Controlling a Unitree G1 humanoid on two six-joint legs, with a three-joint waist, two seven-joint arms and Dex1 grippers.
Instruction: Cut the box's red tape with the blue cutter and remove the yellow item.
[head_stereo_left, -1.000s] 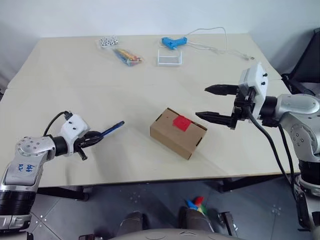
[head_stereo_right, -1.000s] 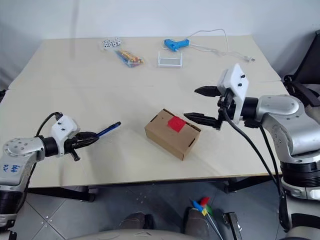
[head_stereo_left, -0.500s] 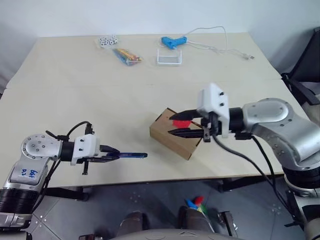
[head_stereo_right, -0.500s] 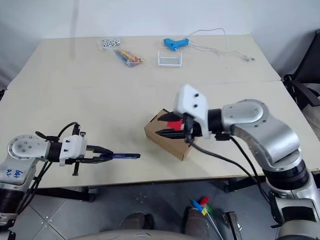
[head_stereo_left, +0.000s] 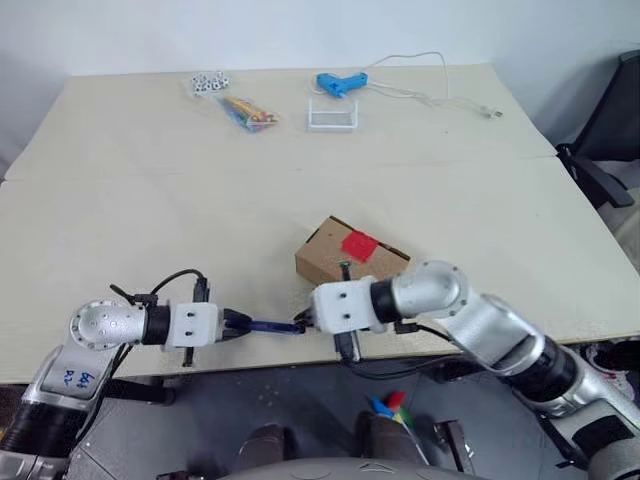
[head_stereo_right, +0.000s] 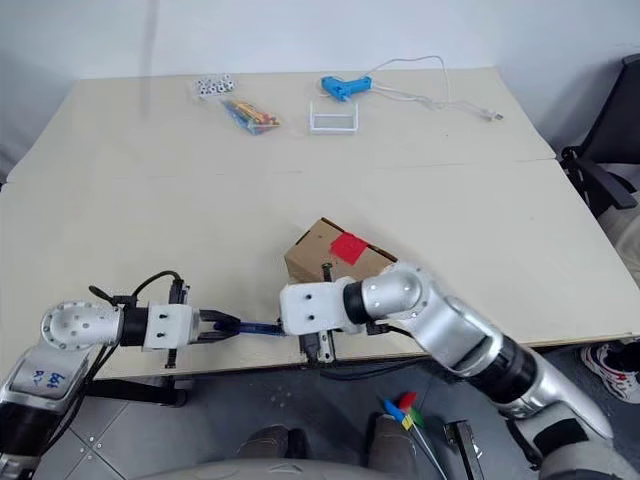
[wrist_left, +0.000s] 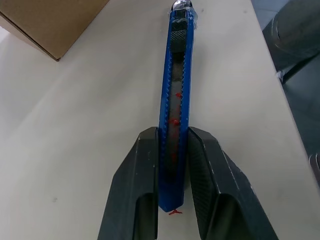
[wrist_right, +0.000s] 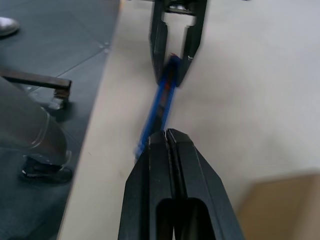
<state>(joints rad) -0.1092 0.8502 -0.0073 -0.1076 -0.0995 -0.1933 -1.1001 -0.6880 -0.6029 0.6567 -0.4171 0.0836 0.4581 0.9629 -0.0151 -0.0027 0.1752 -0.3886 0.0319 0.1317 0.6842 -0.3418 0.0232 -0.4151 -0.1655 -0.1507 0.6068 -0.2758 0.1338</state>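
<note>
Pale worktop over grey tile floor; far edge carries a light blue glue gun and a small clear tray. The box sits near the front edge, flaps shut, red tape on top. Left gripper pinches the blue cutter at the front edge — right gripper pressed together at the cutter's far end.

Silver metal arms on both sides, each ending in a white wrist block with small dark screws and two black, tapered fingers — the left gripper, the right gripper. Black cables loop over both wrists, and the left arm carries blue handwritten marks.
</note>
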